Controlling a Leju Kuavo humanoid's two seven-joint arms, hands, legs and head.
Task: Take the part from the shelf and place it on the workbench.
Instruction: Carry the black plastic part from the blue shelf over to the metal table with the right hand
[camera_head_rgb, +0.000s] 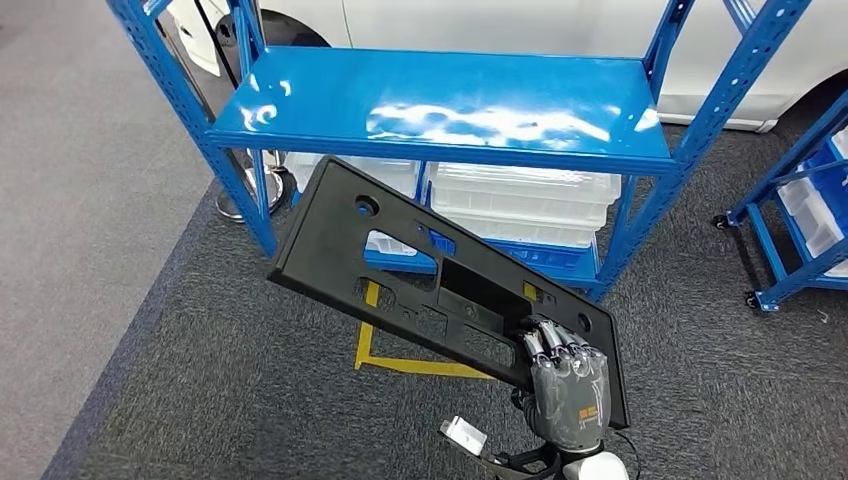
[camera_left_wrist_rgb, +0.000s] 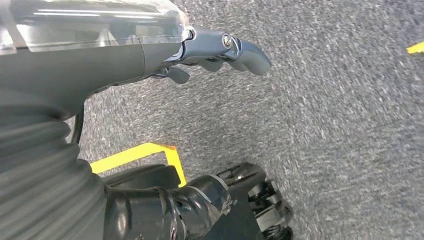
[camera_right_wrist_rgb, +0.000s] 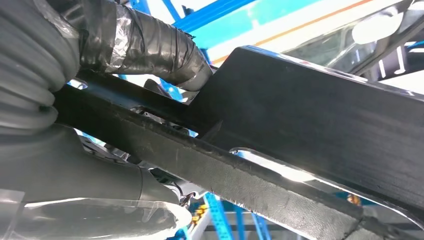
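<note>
One black part (camera_head_rgb: 400, 262), a flat panel with cut-outs, hung tilted in front of the blue shelf (camera_head_rgb: 450, 110), gripped at its near end by the right hand (camera_head_rgb: 567, 385), while the left hand (camera_left_wrist_rgb: 220, 50) held nothing, fingers apart above the carpet (camera_left_wrist_rgb: 325, 125).

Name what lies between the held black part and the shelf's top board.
Nothing in the head view: the black part, gripped by the right hand, hangs before the blue shelf.

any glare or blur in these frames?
Head view: sharp, with white glare patches on the blue shelf; the black part reads clearly. Left wrist view: carpet blurred, reflections on the clear cover by the left hand. Right wrist view: bright backlight behind the part, surface dark.
</note>
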